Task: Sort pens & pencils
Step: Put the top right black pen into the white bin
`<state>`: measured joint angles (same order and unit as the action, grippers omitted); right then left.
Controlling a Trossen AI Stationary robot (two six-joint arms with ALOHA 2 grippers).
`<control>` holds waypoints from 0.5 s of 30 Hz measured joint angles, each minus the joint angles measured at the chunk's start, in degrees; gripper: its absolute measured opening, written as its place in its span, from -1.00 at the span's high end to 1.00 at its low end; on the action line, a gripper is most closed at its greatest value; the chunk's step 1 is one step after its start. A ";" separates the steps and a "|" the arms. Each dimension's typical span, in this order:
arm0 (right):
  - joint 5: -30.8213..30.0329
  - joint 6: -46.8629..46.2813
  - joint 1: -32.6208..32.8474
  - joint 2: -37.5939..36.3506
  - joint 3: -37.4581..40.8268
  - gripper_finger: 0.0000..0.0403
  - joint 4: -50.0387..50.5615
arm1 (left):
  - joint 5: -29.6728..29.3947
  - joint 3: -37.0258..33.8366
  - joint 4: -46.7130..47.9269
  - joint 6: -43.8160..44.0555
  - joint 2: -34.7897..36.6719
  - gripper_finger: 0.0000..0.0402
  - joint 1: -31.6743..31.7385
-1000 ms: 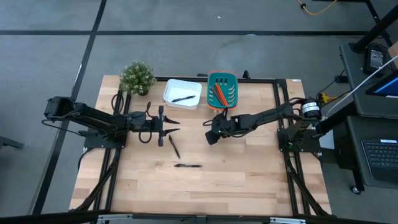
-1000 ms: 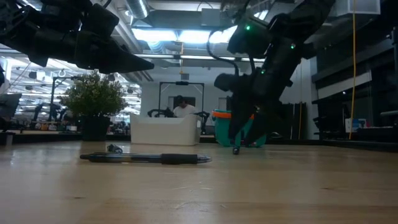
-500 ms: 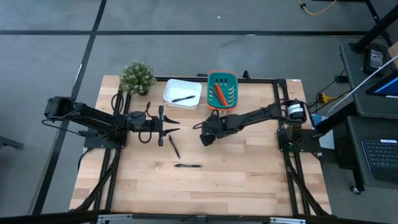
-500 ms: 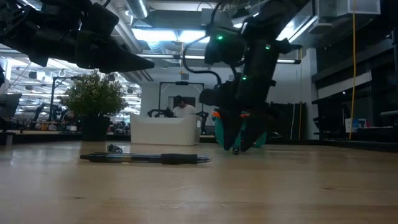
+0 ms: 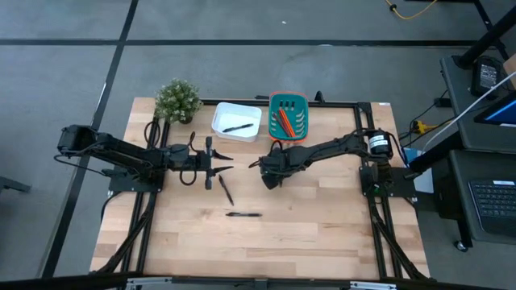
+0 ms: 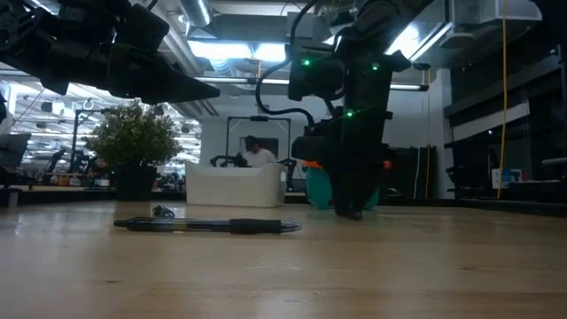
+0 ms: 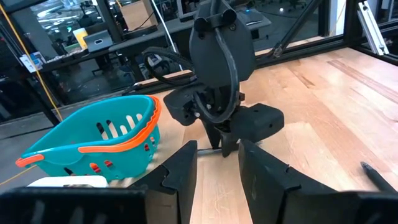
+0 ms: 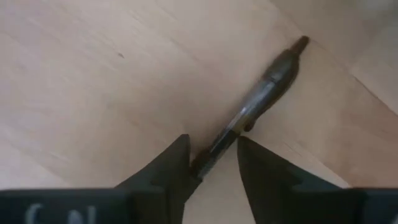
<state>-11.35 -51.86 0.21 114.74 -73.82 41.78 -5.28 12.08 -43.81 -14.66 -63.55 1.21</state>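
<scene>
The right gripper (image 8: 211, 163) straddled a black pen (image 8: 258, 115) lying on the table (image 8: 93, 74), fingers narrowly apart, pen pointing toward one o'clock.

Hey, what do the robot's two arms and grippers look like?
Both arms are dark, nearly black, jointed links with looping black cables. The left gripper ends in two tapering, pointed dark fingers. The right gripper has a rounded dark wrist housing with a cable arching over it; small green lights glow on that arm in the low view. A silver collar rings its base joint.
</scene>
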 joint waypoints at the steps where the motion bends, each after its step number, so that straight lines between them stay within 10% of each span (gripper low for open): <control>1: 0.20 0.83 0.00 0.10 -0.05 0.33 -0.02 | 0.00 0.00 0.00 0.00 0.00 0.44 0.00; 15: 1.56 11.83 0.09 0.53 -0.01 0.88 0.10 | 0.00 0.02 0.02 0.04 0.00 0.44 -0.02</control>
<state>-9.79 -40.03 0.30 115.26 -73.83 41.88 -5.28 12.10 -43.79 -14.61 -63.55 1.19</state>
